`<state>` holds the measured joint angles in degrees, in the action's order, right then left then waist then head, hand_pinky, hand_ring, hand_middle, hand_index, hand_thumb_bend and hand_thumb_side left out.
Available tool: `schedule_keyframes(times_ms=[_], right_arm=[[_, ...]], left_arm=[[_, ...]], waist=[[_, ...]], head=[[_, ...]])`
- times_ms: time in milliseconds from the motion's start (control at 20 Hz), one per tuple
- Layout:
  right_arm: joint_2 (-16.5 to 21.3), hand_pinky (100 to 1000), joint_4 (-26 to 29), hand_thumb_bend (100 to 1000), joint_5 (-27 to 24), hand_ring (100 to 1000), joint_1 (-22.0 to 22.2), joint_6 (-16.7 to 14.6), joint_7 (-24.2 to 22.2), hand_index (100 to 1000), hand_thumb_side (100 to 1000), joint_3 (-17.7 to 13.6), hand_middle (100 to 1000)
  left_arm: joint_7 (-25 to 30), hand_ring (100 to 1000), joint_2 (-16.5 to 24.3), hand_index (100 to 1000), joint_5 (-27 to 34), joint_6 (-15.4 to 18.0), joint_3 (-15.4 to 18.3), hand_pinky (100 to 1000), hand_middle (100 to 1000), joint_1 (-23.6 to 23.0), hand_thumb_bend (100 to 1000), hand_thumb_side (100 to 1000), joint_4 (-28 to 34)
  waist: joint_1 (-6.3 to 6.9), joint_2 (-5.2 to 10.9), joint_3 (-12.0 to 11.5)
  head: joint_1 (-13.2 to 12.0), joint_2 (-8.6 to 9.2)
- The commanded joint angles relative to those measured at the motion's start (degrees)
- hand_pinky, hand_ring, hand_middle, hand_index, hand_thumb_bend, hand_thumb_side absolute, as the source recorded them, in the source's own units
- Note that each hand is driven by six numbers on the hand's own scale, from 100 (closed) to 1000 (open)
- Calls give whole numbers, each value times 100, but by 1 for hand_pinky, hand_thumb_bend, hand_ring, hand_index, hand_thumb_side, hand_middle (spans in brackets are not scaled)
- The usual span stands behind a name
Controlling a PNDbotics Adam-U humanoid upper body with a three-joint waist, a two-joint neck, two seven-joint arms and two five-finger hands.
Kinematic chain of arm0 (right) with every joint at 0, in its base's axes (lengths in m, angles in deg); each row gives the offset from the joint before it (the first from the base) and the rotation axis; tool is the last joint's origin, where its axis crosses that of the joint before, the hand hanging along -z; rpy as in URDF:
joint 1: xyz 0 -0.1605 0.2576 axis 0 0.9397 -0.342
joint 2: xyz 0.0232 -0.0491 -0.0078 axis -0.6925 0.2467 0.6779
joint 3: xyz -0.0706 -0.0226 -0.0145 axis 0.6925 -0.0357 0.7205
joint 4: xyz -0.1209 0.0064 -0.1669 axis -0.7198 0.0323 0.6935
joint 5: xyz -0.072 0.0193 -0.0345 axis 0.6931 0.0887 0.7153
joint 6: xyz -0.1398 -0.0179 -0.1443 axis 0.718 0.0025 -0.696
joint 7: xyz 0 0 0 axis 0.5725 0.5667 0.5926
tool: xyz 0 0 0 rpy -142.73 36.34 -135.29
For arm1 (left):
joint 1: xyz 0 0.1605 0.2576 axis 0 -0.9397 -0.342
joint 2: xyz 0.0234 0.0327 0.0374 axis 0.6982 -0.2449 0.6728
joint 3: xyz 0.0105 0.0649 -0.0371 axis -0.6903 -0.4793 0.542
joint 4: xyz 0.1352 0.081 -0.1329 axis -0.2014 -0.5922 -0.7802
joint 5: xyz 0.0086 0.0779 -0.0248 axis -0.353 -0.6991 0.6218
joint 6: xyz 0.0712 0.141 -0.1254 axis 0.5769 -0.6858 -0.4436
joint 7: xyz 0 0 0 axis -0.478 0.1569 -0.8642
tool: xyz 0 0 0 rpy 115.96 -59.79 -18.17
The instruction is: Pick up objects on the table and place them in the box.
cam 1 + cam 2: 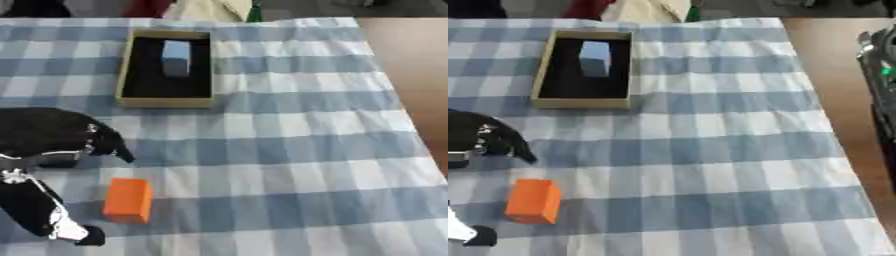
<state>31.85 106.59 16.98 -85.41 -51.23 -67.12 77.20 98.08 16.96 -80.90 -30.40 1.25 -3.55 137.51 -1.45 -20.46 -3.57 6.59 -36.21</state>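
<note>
Orange block lay just right of the left hand, long axis running away from the robot.

In the left eye view, the orange block (128,200) was seen on the bench (289,165) beside the left hand (52,142); whether its fingers were released could not be told. In the right eye view, a pale blue block (594,58) was seen inside the box (544,70); the right hand was shown at the right edge.

A box (165,102) is set toward the far left of the cloth-covered table (297,150), and a block (176,57) is held inside it. A second block (128,200) is placed nearer, just right of the left hand (52,145).
</note>
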Motion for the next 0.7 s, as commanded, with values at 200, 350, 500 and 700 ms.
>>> schedule_keyframes(times_ms=[200,350,500,700], right_arm=[[85,882,86,100,-44,782,16,53,-2,689,604,-92,560],[83,882,86,100,-51,782,49,71,6,689,611,-105,559],[78,883,86,100,-57,781,80,96,20,688,616,-119,558],[61,884,86,100,-74,781,111,153,39,688,620,-131,556]], left_arm=[[-484,865,-3,897,67,-402,0,892,768,59,640,709,77],[-474,863,-54,897,135,-495,-51,891,767,84,644,713,77],[-420,861,-90,896,196,-585,-76,888,764,98,646,715,77],[-350,859,-129,894,246,-663,-115,885,762,114,649,711,77]], waist=[[39,140,-15],[36,135,-7],[35,127,-1],[37,119,3]], head=[[1,-10],[-4,-12],[-12,-20],[-22,-31]])
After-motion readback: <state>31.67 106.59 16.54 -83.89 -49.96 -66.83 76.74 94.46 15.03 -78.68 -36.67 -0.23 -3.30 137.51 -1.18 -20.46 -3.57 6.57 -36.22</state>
